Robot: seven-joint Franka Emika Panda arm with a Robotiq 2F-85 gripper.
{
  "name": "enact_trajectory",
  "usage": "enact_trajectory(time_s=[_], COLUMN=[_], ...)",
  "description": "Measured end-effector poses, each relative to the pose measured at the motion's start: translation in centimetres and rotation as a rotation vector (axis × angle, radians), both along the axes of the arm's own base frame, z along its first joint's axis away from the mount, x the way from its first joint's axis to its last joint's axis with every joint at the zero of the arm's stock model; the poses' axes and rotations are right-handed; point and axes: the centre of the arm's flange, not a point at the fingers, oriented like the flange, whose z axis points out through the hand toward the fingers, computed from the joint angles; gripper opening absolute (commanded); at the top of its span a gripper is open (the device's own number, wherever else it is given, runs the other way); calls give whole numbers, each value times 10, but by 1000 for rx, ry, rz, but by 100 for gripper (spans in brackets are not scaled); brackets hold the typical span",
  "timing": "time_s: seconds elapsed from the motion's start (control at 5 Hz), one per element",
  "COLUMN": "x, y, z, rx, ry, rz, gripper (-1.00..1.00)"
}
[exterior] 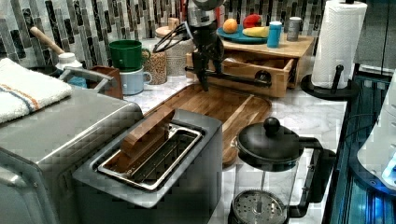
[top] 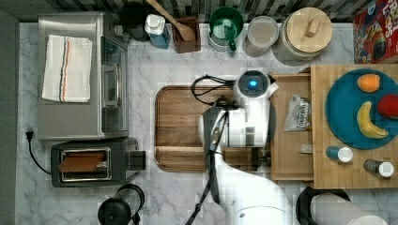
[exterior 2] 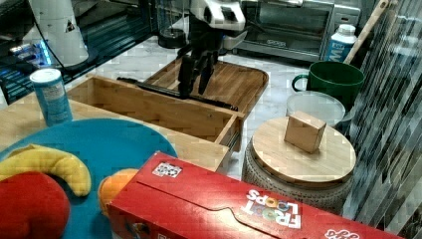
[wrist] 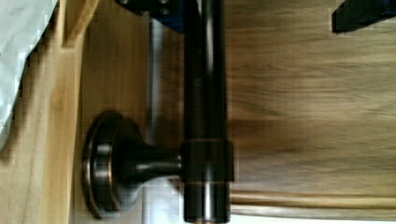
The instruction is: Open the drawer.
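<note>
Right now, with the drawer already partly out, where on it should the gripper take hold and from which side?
Grip the long black bar handle of the drawer, mid-span between its round mounts, coming from above, fingers straddling the bar. It stands off the front panel on posts, leaving a gap behind it. The gripper hangs there, fingers pointing down.
</note>
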Motion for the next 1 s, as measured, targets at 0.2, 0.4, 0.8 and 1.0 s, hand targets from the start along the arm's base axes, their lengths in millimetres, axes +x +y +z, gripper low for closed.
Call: enact_trajectory(time_s=[0.2, 0.4, 0.8, 1.0], x=[1, 2, 3, 3], y=[42, 71, 66, 68], z=[-2, -2, -1, -1], rx=[8, 18, 7, 6], ry=[8, 8, -2, -5], rz=[39, 88, 12, -8], gripper=[100, 100, 100, 100])
